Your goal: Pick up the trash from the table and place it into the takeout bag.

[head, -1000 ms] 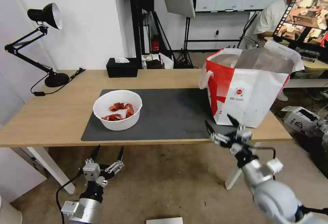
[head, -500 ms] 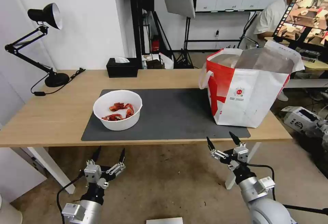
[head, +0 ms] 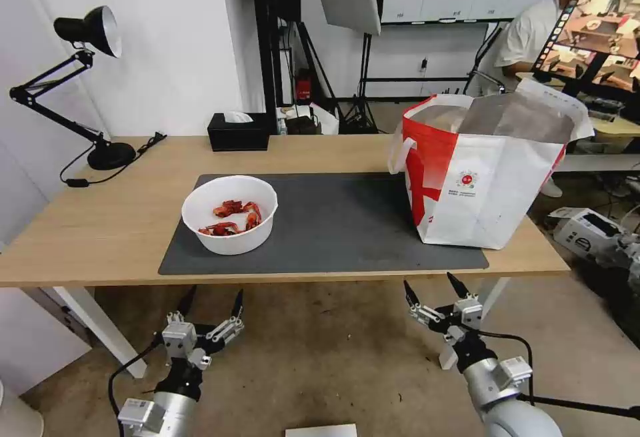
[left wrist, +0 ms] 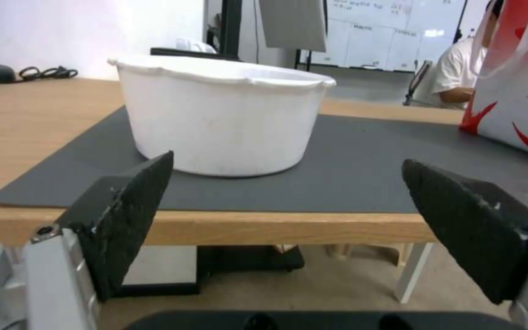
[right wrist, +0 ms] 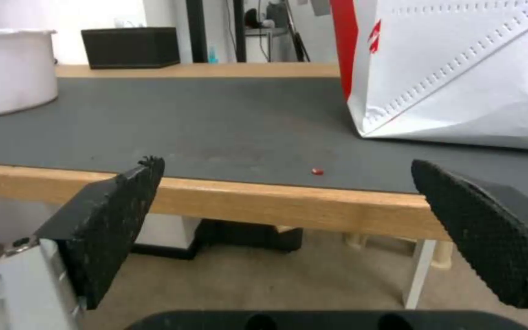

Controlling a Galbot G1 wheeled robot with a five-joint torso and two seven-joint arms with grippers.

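Observation:
A white round bowl [head: 230,214] holding red crayfish shells [head: 232,217] sits on the left part of the dark grey mat [head: 333,224] on the light-wood table [head: 100,224]. The same bowl [left wrist: 221,114] stands just beyond the table edge in the left wrist view. The white-and-red takeout bag [head: 483,170] stands open at the mat's right end, and its side [right wrist: 459,68] is close in the right wrist view. My left gripper [head: 212,302] hangs open below the table's front edge, under the bowl. Open too, my right gripper [head: 432,289] sits below the front edge near the bag.
A black tissue box [head: 238,132] and a black desk lamp [head: 87,84] stand at the back left of the table. A small red crumb [right wrist: 317,171] lies on the mat near the front edge. Studio stands and a monitor are behind the table.
My right gripper has dropped from in front of the bag to below the table's front edge, then settled slightly lower. The left gripper has barely moved. Bowl and bag are unmoved.

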